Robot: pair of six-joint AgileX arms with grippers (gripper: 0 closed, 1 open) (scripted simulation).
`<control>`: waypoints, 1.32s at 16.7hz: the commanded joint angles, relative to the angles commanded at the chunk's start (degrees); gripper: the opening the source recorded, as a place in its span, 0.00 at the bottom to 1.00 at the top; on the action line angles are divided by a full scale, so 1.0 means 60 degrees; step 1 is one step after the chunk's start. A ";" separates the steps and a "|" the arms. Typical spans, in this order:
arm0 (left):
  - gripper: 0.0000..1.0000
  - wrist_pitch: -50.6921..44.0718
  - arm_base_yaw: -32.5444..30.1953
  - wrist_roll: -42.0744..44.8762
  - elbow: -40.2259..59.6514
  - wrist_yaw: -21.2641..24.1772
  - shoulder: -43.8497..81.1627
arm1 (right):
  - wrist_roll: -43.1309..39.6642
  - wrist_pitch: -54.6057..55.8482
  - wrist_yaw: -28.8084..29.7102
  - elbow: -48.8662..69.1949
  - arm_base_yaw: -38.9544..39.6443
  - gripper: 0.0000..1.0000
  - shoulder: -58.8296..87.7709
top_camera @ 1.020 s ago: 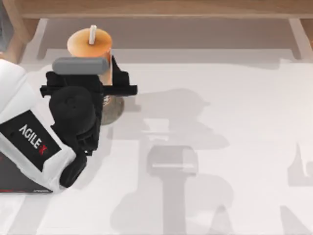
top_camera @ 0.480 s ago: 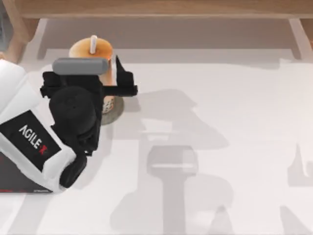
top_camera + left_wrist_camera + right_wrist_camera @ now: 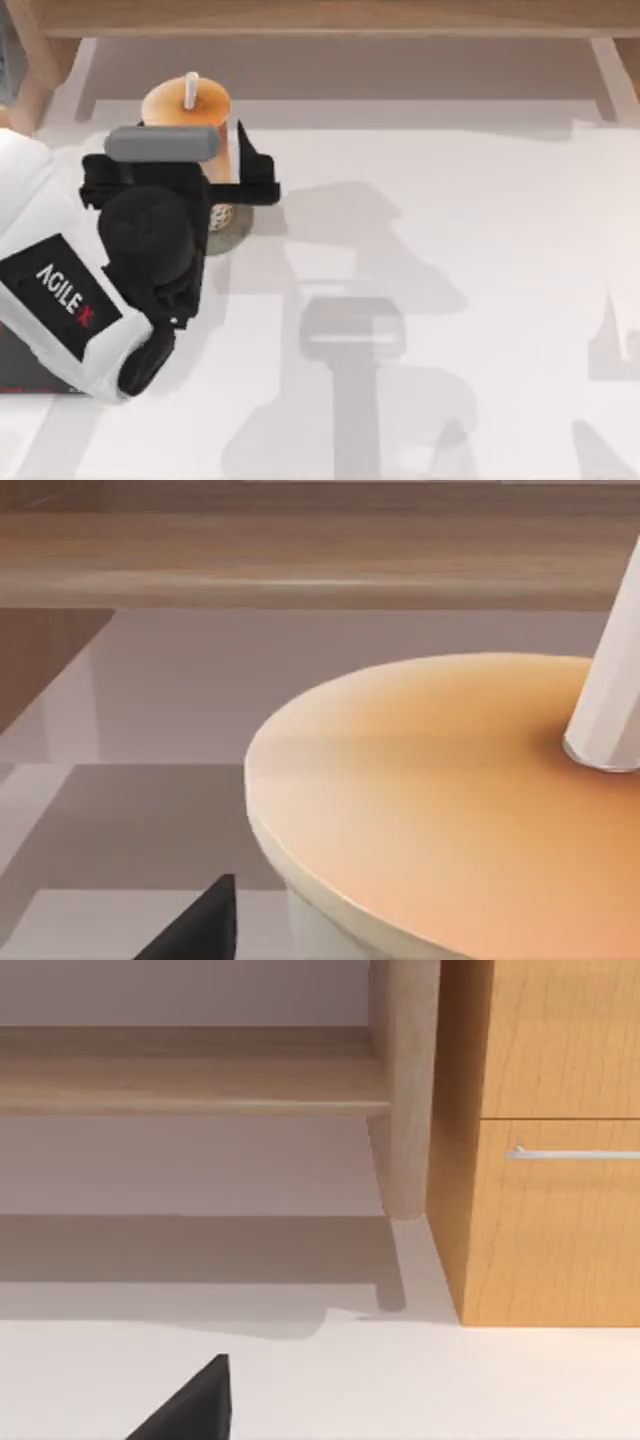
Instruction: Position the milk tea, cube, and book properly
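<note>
The milk tea, an orange-tan cup with a white straw, stands upright at the table's far left on a grey round coaster. My left gripper straddles the cup at mid height and is open, with one black finger just off the cup's right side. The left wrist view looks across the cup's lid from close up, with the straw rising from it and a fingertip beside it. The cube is out of view, and the book is partly in view at the left edge. A black fingertip of my parked right gripper shows over bare table.
A wooden ledge runs along the far side of the table. The dark flat book lies under my left arm at the left edge. A wooden cabinet with a drawer handle stands beyond the right arm.
The cup came down onto the coaster and then stayed still. My left arm has since shifted slightly back toward the near left.
</note>
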 joint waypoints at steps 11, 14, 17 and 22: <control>1.00 -0.0258 -0.0302 0.0057 -0.0824 -0.0382 -0.0956 | 0.0000 0.0000 0.0000 0.0000 0.0000 1.00 0.0000; 1.00 -0.1178 -0.0433 0.0037 -0.1008 -0.0528 -0.2166 | 0.0000 0.0000 0.0000 0.0000 0.0000 1.00 0.0000; 1.00 -0.1837 -0.0559 0.0009 -0.1124 -0.0632 -0.2929 | 0.0000 0.0000 0.0000 0.0000 0.0000 1.00 0.0000; 1.00 -0.1863 -0.0517 0.0008 -0.1090 -0.0628 -0.2955 | 0.0000 0.0000 0.0000 0.0000 0.0000 1.00 0.0000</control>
